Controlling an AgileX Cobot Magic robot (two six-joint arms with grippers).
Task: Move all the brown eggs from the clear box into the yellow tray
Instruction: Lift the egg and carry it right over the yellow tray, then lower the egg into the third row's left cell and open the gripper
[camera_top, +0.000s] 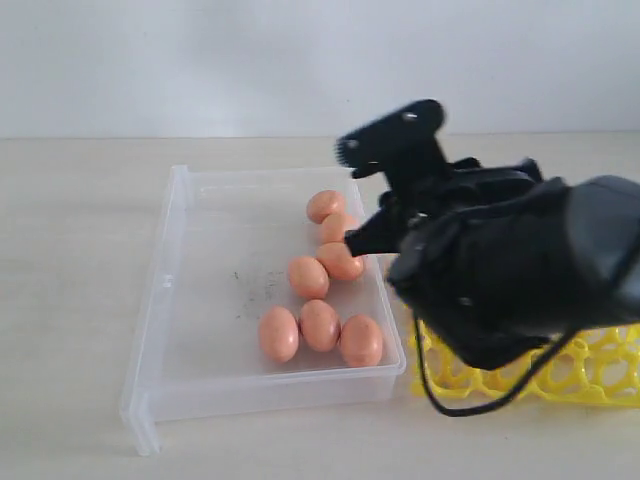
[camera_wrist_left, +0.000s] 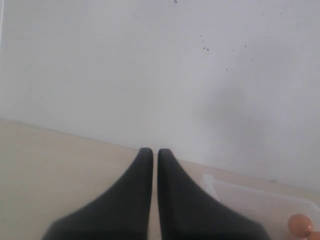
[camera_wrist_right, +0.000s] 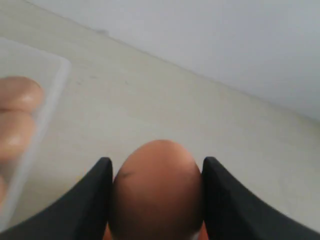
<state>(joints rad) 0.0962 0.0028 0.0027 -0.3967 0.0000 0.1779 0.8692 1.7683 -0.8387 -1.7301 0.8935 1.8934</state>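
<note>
Right claw (camera_wrist_right: 156, 165): gripped one egg (camera_wrist_right: 156, 192), near the box (camera_top: 220, 300) rim.
Left claw (camera_wrist_left: 155, 152): closed, empty.
Box: held seven eggs (camera_top: 319, 325), mostly on its tray side.
Tray (camera_top: 600, 375): beside the box, largely hidden by the arm (camera_top: 520, 270); visible cups empty.
Progress: probably underway; eight eggs unplaced.

A pale wood-look counter (camera_top: 70, 300) spans the exterior view from 3 through 6 to 9 o'clock. At 12 o'clock rises a plain white wall (camera_top: 200, 60) (small dark specks (camera_wrist_left: 205, 48) dot it).
</note>
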